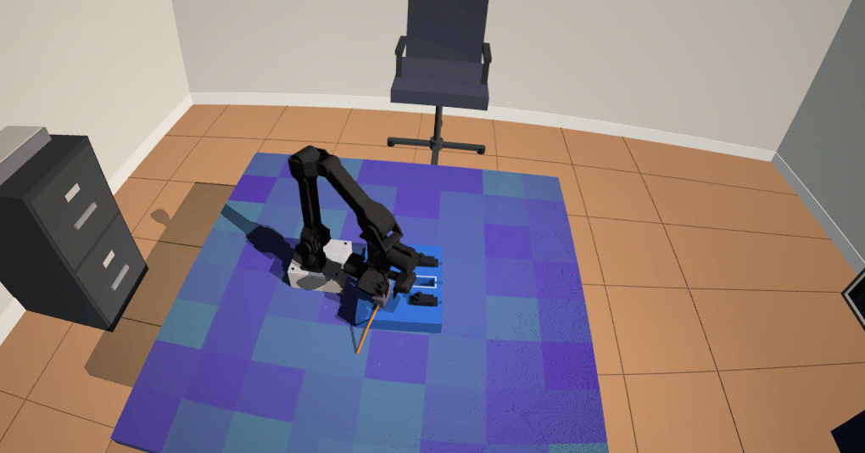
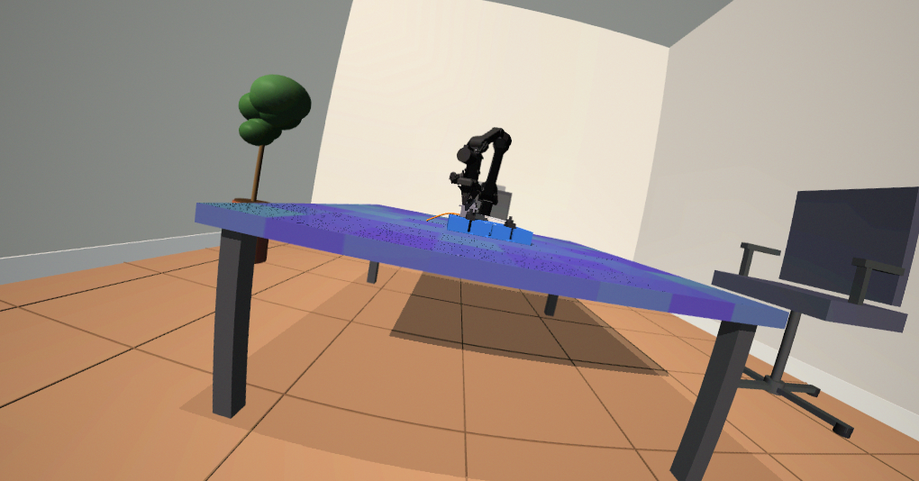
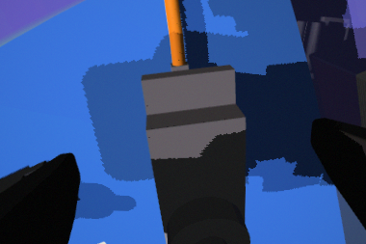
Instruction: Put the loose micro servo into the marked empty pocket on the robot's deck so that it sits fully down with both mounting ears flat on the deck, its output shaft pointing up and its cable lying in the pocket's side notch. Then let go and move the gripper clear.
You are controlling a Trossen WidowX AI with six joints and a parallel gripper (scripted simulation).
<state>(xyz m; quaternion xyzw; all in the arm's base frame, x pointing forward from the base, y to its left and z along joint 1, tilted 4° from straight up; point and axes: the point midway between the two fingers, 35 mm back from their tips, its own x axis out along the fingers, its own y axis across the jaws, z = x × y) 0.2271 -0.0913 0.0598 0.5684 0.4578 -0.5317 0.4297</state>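
Note:
The loose micro servo (image 1: 382, 298) (image 3: 190, 94), a grey body, stands on the blue deck (image 1: 404, 321) (image 2: 501, 231) (image 3: 43, 108). Its orange cable (image 1: 367, 330) (image 2: 441, 215) (image 3: 169, 7) runs off over the deck's edge. In the wrist view its lower part is in dark shadow and a round boss shows near the bottom edge. My gripper (image 3: 197, 148) is open, with one finger on each side of the servo and a gap on both sides. The white outline of the marked pocket (image 1: 435, 281) is partly hidden by the arm in the top view.
Two black servos (image 1: 428, 260) (image 1: 424, 299) are mounted on the deck, on either side of the marked pocket. The arm's pale base block (image 1: 300, 279) stands left of the deck. The deck and base rest on a patchwork blue and purple table (image 1: 338, 408) (image 2: 398, 262).

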